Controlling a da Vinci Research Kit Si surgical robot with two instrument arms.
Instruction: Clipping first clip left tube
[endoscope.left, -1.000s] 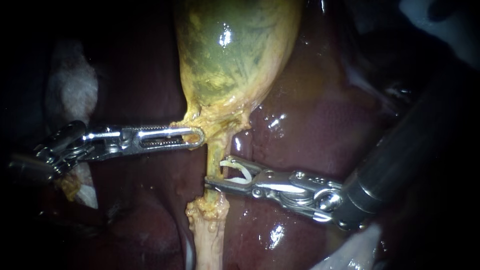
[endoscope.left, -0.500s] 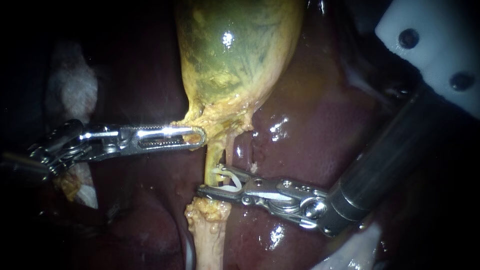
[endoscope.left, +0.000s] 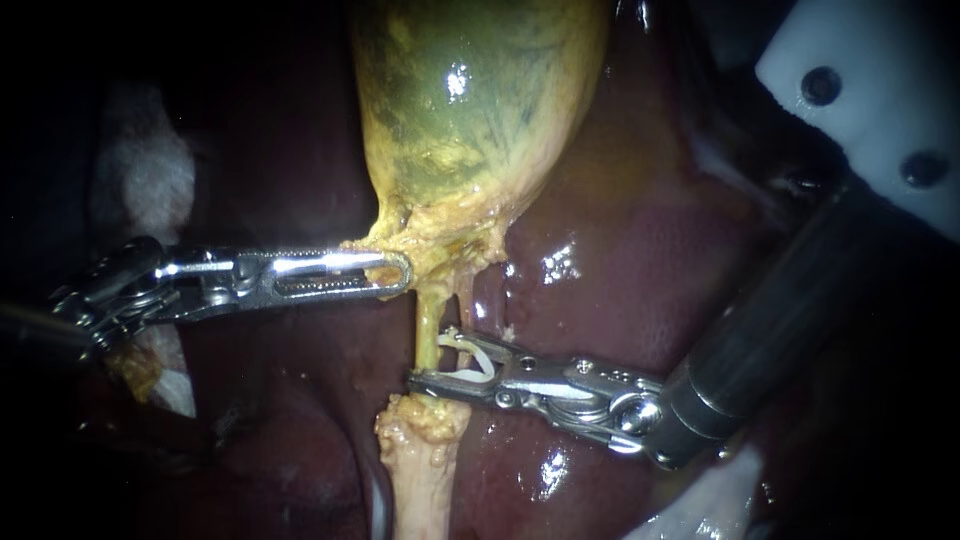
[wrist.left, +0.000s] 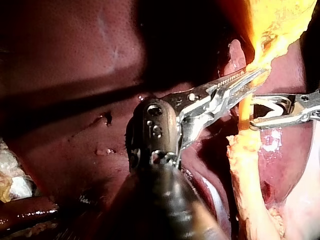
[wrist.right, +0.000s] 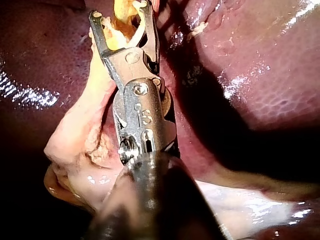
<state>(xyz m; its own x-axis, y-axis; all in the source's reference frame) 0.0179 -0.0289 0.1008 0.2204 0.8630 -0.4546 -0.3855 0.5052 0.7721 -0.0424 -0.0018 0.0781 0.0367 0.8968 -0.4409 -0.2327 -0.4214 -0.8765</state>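
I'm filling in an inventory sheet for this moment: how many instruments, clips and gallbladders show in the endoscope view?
Instruments: 2 (left instrument, right instrument)
Clips: 1 (white clip, carried by the right instrument)
Gallbladders: 1 (gallbladder)
Total: 4

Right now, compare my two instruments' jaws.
The left instrument has jaws closed on the gallbladder neck; the right instrument has jaws wide apart, holding a white clip with the tube between them. Left jaws are long, slotted, toothed; right jaws shorter, slimmer. Both are shiny metal.
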